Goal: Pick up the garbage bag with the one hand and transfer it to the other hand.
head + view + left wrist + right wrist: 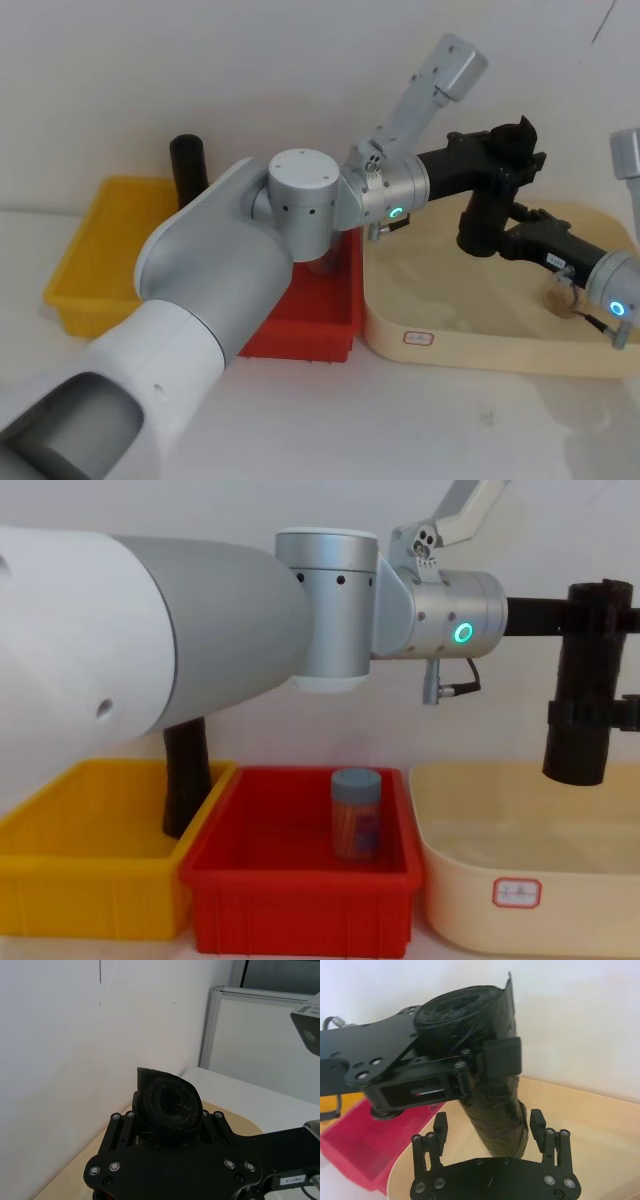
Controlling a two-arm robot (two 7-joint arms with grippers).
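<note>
The garbage bag (pixel 480 212), a black rolled cylinder, hangs upright above the beige tray (pixel 470 352). My left gripper (pixel 505 152), on the green-ring arm, is shut on the roll's upper part (pixel 470 1015); the left wrist view looks down on the roll's end (pixel 167 1102). My right gripper (pixel 489 1127), on the blue-ring arm, reaches in from the right and is open. Its fingers (pixel 440 1130) stand on either side of the roll's lower end, with gaps to the plastic. From the chest, the bag (pixel 580 742) hangs at the right edge with its bottom just above the tray rim.
A red bin (pixel 300 880) in the middle holds a blue-lidded jar (pixel 355 815). A yellow bin (pixel 80 880) on the left has another black roll (pixel 186 780) standing in it. The large left arm (pixel 220 300) spans the foreground. A white wall stands close behind.
</note>
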